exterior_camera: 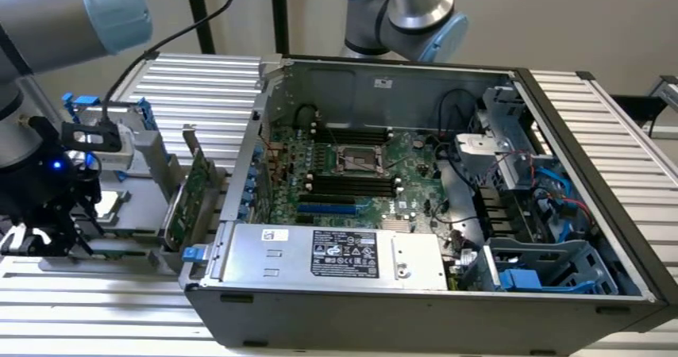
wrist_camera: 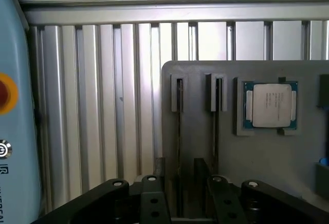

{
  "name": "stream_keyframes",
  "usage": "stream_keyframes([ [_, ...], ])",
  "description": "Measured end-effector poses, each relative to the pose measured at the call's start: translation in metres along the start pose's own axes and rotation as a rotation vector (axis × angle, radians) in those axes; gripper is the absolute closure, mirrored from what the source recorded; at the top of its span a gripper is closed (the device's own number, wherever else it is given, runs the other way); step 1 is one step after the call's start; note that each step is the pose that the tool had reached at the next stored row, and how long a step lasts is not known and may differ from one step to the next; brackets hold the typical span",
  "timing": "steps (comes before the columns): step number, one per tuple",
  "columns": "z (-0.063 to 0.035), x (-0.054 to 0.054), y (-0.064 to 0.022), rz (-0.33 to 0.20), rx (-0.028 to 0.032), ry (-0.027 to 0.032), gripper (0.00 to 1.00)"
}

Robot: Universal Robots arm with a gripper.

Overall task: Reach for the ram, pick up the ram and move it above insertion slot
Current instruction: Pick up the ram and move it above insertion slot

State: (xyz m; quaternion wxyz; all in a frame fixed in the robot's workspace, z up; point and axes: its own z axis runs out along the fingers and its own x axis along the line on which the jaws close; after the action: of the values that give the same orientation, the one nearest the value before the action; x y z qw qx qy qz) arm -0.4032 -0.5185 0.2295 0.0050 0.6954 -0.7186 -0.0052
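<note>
The ram stands on edge in a grey holder (wrist_camera: 257, 167) and shows as a thin dark line (wrist_camera: 179, 131) running along one of two narrow grooves. A similar thin edge (wrist_camera: 216, 131) fills the neighbouring groove. My gripper (wrist_camera: 187, 203) hovers just above the holder's near end, open, its black fingers (wrist_camera: 154, 198) either side of the left groove and touching nothing. In the exterior view the gripper (exterior_camera: 43, 238) hangs over the holder (exterior_camera: 127, 234) at the exterior view's left, outside the computer case. The black insertion slots (exterior_camera: 344, 184) lie on the motherboard inside the open case.
A processor chip (wrist_camera: 270, 106) sits in a pocket of the holder beside the grooves. A taller green card (exterior_camera: 180, 206) stands upright between holder and case (exterior_camera: 424, 309). The grey power supply (exterior_camera: 339, 254) fills the case front. A second arm (exterior_camera: 408, 16) stands behind. Ribbed aluminium tabletop (wrist_camera: 103, 106) surrounds everything.
</note>
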Motion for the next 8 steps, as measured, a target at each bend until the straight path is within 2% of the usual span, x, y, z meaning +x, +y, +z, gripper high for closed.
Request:
stream_keyframes([
  [8,0.0144,0.001,-0.0028,0.000,0.0000,0.0001,0.64],
])
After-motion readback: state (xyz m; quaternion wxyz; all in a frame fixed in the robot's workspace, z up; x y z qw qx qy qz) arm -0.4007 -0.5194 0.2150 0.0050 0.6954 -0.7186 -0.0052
